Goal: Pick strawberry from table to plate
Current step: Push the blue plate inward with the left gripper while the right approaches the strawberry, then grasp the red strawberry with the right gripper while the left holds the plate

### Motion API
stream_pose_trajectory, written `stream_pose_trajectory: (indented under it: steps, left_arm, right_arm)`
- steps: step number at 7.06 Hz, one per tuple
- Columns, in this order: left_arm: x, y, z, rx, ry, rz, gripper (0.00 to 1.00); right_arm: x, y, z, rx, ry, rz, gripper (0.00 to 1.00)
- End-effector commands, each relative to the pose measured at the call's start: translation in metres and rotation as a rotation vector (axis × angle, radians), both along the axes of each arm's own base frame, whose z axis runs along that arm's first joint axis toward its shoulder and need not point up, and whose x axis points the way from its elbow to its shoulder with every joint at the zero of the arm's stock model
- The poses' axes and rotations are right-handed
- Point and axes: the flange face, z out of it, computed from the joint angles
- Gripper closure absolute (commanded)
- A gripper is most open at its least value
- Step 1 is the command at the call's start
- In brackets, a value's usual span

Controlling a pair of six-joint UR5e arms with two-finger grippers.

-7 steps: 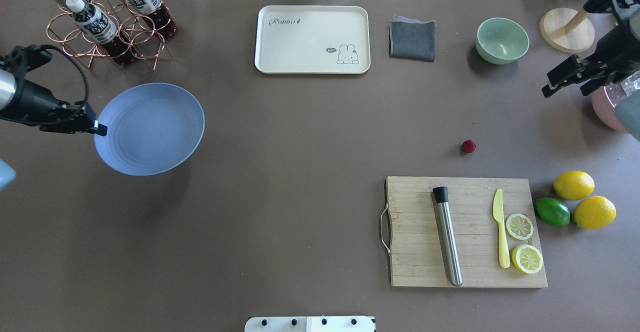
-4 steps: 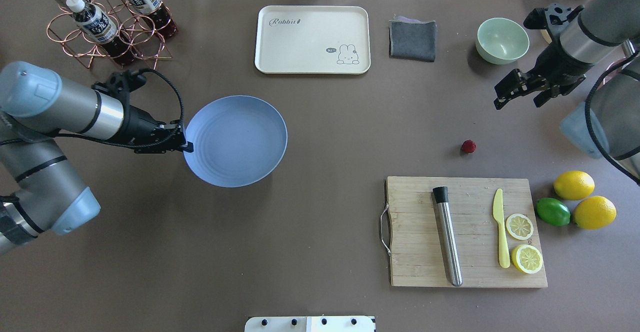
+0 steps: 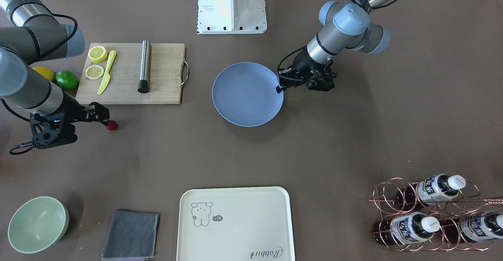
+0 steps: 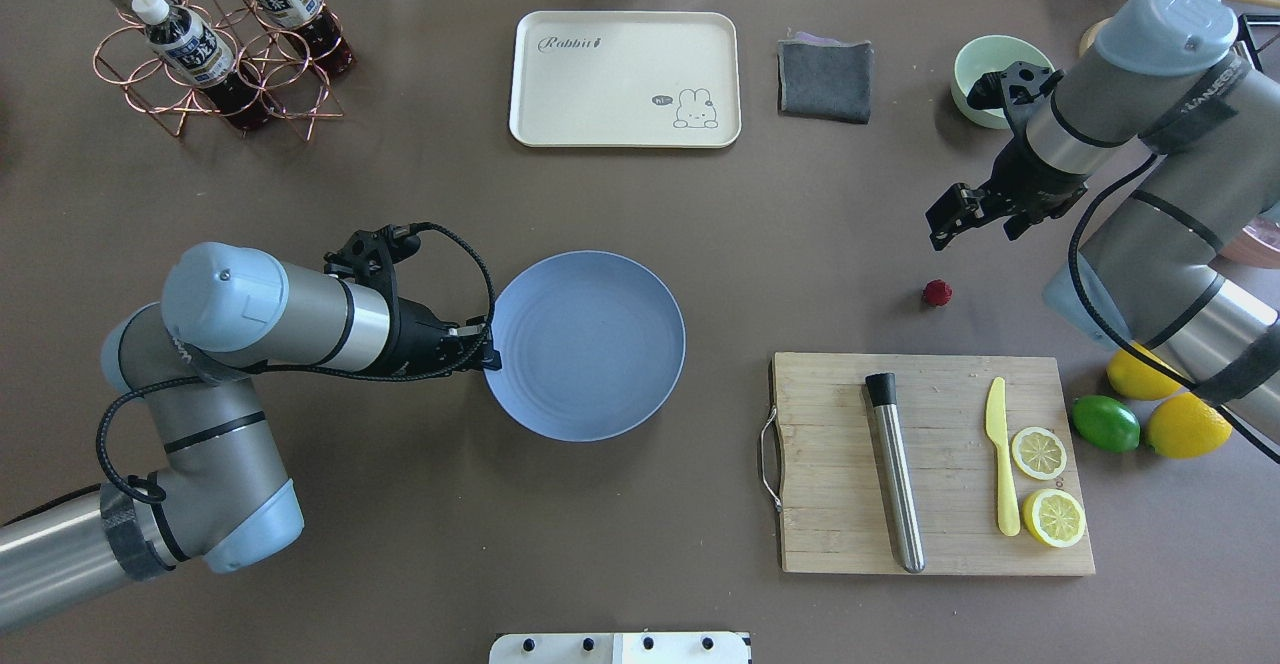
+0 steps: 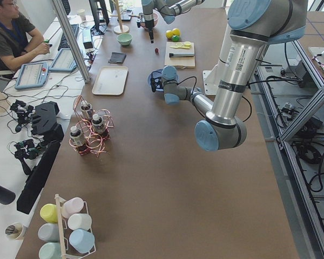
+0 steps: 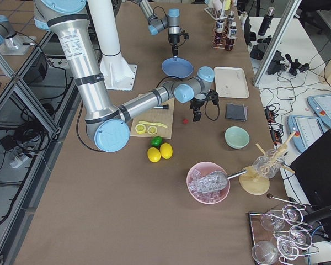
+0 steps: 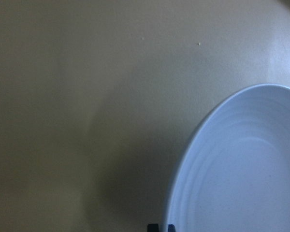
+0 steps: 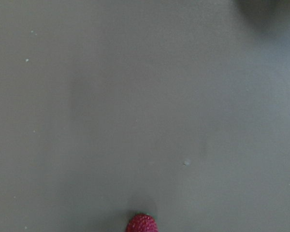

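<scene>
table (image 4: 620, 584): carries everything.
plate (image 4: 585, 344): mid-table, well apart from the berry. Offset shadow suggests it's held off the surface, probably to shorten the transfer.
left gripper (image 4: 488, 352): jaws pinching the plate rim.
right gripper (image 4: 970, 222): jaws spread, hovering near the berry, likely lining up the pick.
strawberry (image 4: 937, 292): on the table, just beyond the cutting board (image 4: 830, 504), untouched.

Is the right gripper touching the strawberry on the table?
Apart. In the overhead view, bare table shows between the right gripper and the strawberry; the right wrist view shows the strawberry with nothing on it.
</scene>
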Motion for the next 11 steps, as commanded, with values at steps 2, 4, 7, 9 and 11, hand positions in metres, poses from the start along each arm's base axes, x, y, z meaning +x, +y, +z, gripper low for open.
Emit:
stream_pose_trajectory:
  steps: [2, 4, 7, 9, 11]
  left_arm:
    - [0.023, 0.02, -0.013, 0.015, 0.003, -0.003, 1.0]
    - [0.023, 0.019, -0.015, -0.024, 0.011, -0.017, 1.0]
    - [0.028, 0.026, -0.014, -0.016, 0.008, -0.031, 0.64]
    - [0.025, 0.028, -0.016, -0.015, 0.015, -0.031, 0.44]
    - [0.021, 0.03, -0.019, -0.012, 0.022, -0.031, 0.31]
  right_arm:
    - [-0.038, 0.015, 0.032, 0.009, -0.001, -0.009, 0.0]
    - [-0.038, 0.019, 0.028, 0.006, -0.009, -0.011, 0.03]
    - [-0.047, 0.041, 0.022, -0.03, -0.017, 0.002, 0.3]
    - [-0.045, 0.042, 0.016, -0.021, -0.028, 0.001, 0.67]
    - [-0.028, 0.032, 0.004, -0.02, -0.062, 0.006, 1.0]
